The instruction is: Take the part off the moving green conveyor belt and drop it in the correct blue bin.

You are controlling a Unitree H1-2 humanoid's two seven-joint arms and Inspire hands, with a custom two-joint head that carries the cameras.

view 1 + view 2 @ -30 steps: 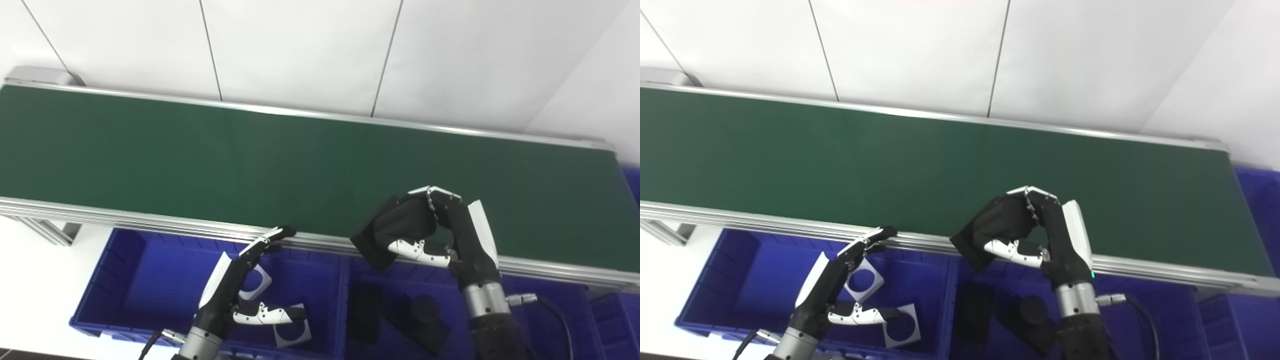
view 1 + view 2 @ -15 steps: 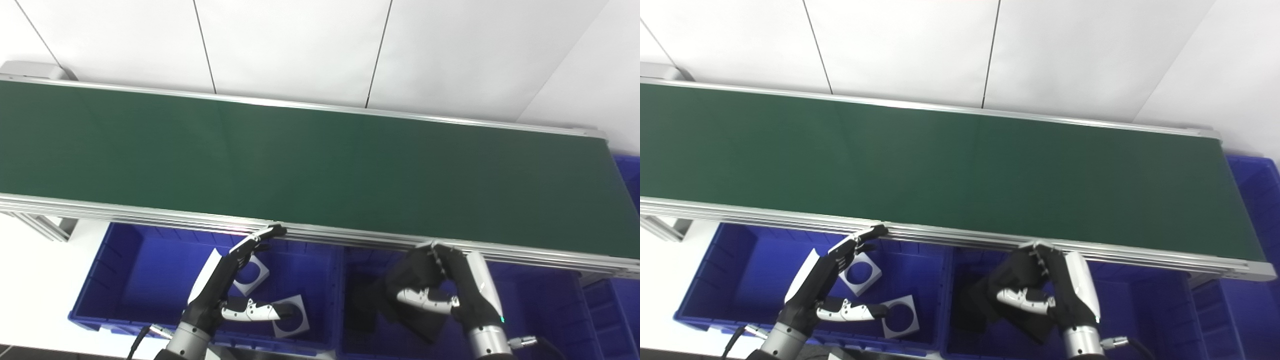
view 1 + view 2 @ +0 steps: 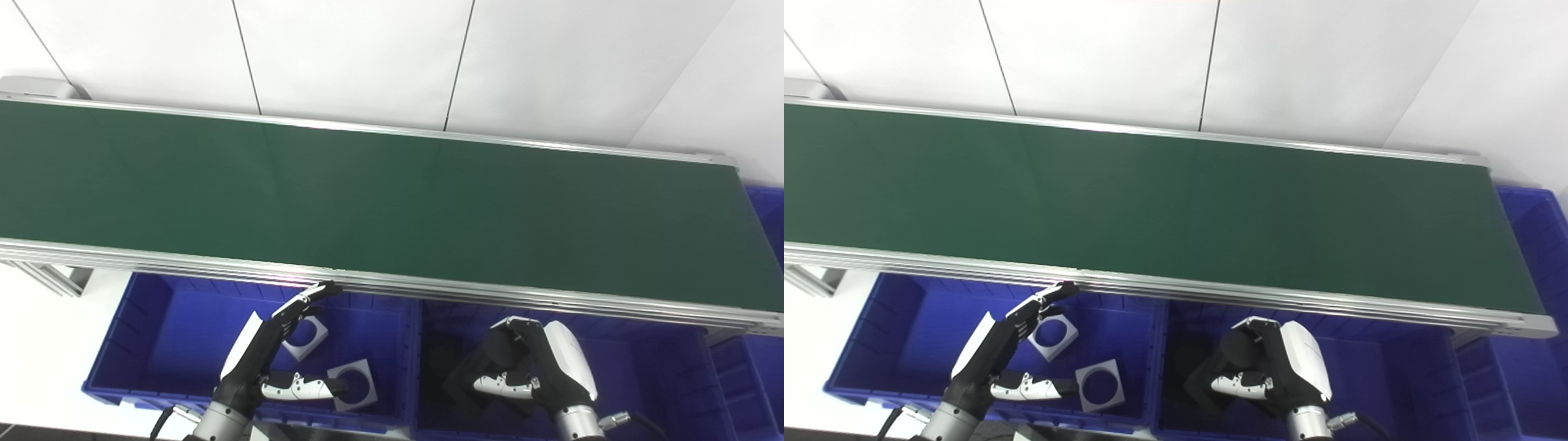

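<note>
Black part (image 3: 463, 383) clamped in right hand (image 3: 533, 373), inside middle blue bin (image 3: 643, 373); left hand (image 3: 269, 355) spread, holding nothing.

From my station both head views come through bright and evenly lit, with the white wall panels (image 3: 355, 55) near overexposed and a thin glare line running along the metal rail (image 3: 380, 285) of the green conveyor belt (image 3: 367, 196). The belt surface reads flat and matte, with only a faint sheen in the upper middle of the frame. Down at the bottom, inside the right blue bin (image 3: 1396, 380), dark parts merge into shadow and edges look slightly soft.
</note>
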